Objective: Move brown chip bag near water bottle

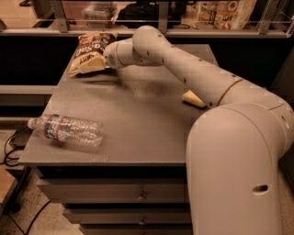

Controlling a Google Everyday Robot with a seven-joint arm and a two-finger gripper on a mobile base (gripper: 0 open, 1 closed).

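The brown chip bag (90,51) lies at the far left corner of the grey table (138,119), dark brown on top with white lettering, tan-yellow below. The water bottle (69,130) lies on its side near the front left edge, white cap to the left, blue-red-white label band. My gripper (104,58) is at the end of the long white arm, right at the bag's lower right edge; the wrist hides its tips.
A pale yellow sponge (193,98) lies at the table's right side, partly behind my arm. A railing and shelves with packaged goods (220,11) run behind the table. Drawers (115,193) sit below the tabletop. My arm's large base fills the right foreground.
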